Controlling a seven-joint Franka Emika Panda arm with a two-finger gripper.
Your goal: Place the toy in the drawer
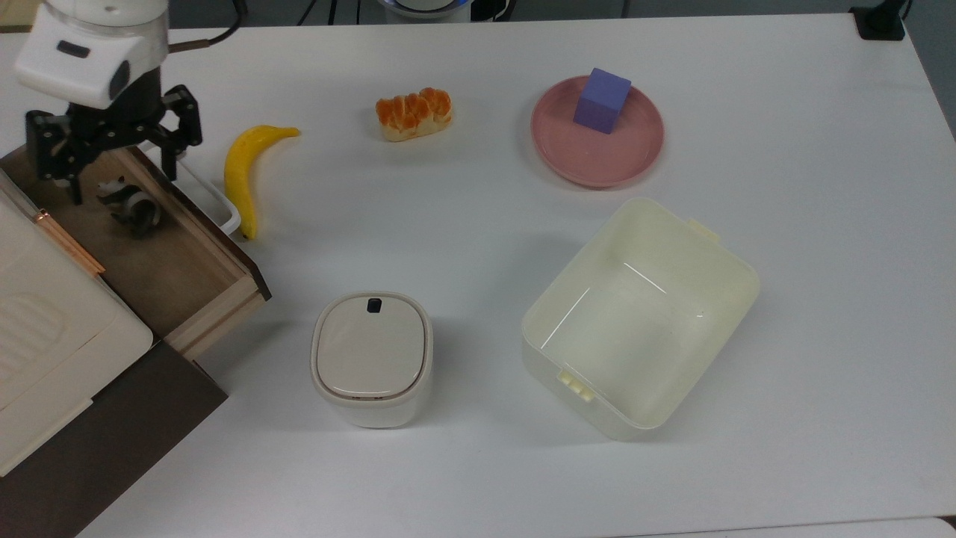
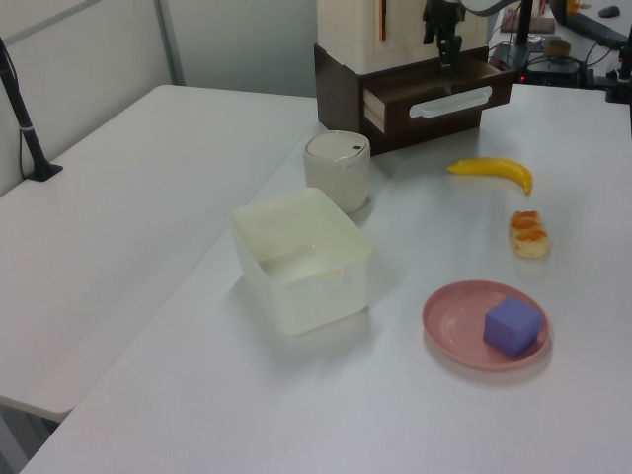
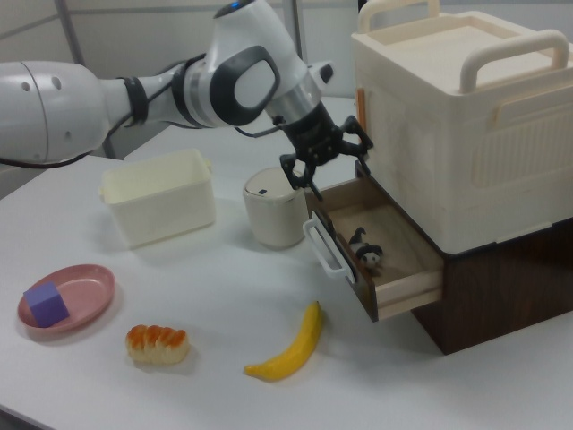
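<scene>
The toy (image 1: 127, 203), a tiny black-and-white panda, lies on the wooden floor of the open drawer (image 1: 179, 258), near its far end in the top view. In the right view the toy (image 3: 365, 252) rests on its side inside the drawer (image 3: 405, 279). My gripper (image 1: 119, 161) hangs just above the toy, open, with nothing between its fingers. From the right view the gripper (image 3: 329, 175) is over the drawer's back corner, clear of the toy. The left view has the gripper (image 2: 442, 41) above the drawer's dark front panel (image 2: 444, 101).
A banana (image 1: 243, 172) lies just outside the drawer's white handle (image 1: 213, 200). A bread piece (image 1: 414, 113), a pink plate (image 1: 597, 164) holding a purple cube (image 1: 601, 99), a cream bin (image 1: 642, 314) and a lidded white container (image 1: 371, 357) stand on the table. A cream case (image 1: 37, 336) tops the cabinet.
</scene>
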